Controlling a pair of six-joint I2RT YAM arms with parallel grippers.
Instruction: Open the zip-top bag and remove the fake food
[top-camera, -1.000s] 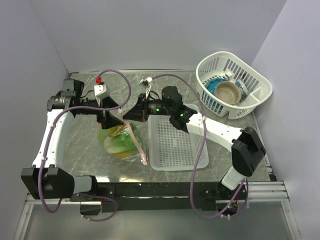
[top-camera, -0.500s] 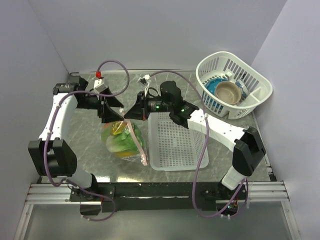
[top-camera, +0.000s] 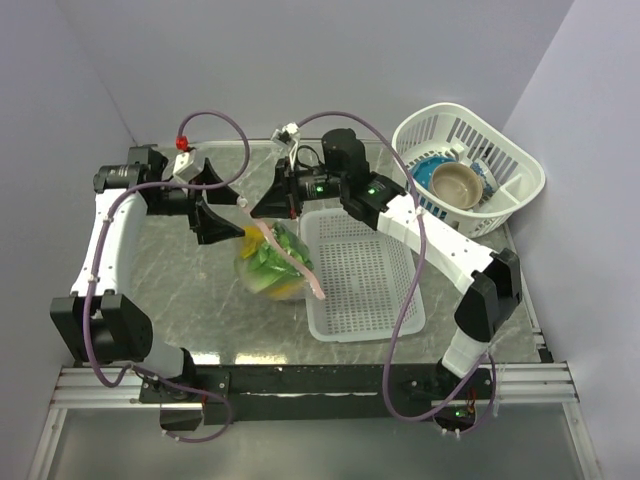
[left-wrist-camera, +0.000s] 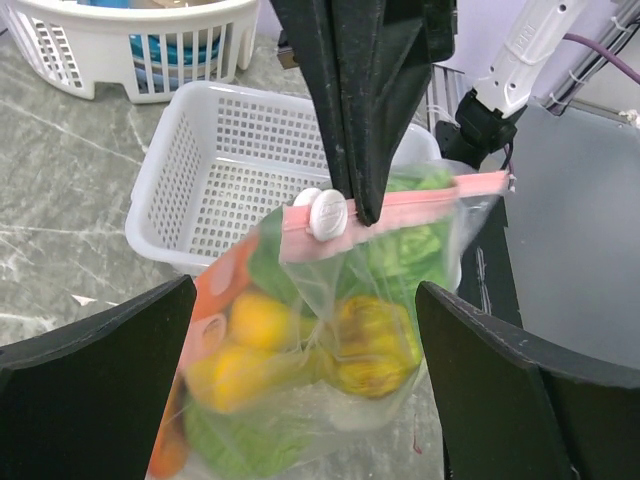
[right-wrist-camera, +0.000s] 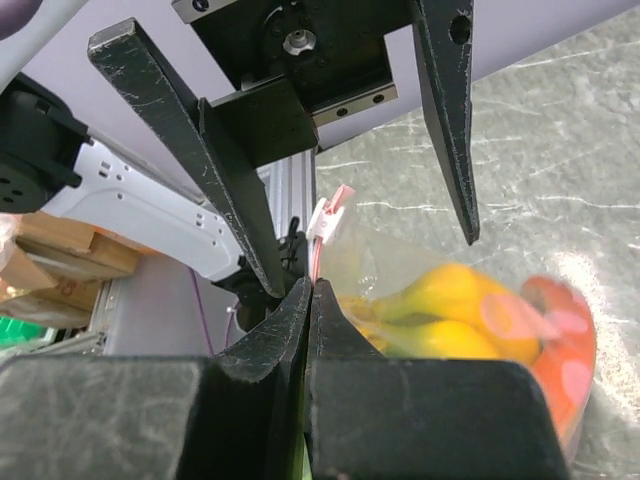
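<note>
The zip-top bag (top-camera: 272, 262) hangs in the air from its pinkish zip strip (left-wrist-camera: 400, 203), with a white slider (left-wrist-camera: 327, 213) on the strip. Inside it is the fake food (left-wrist-camera: 300, 345): yellow banana shapes, green lettuce and orange slices. My right gripper (top-camera: 256, 209) is shut on the zip strip and carries the bag; its closed tips also show in the right wrist view (right-wrist-camera: 312, 292). My left gripper (top-camera: 230, 205) is open wide, its fingers (left-wrist-camera: 110, 350) either side of the bag (right-wrist-camera: 470, 300) without touching it.
A white perforated tray (top-camera: 365, 290) lies just right of the hanging bag, and shows behind it in the left wrist view (left-wrist-camera: 240, 150). A white basket (top-camera: 505, 165) with a blue and a tan bowl stands at the back right. Grey walls close in on the left and at the back.
My right gripper has lifted the bag off the table. My left gripper has risen with it and stands open around it.
</note>
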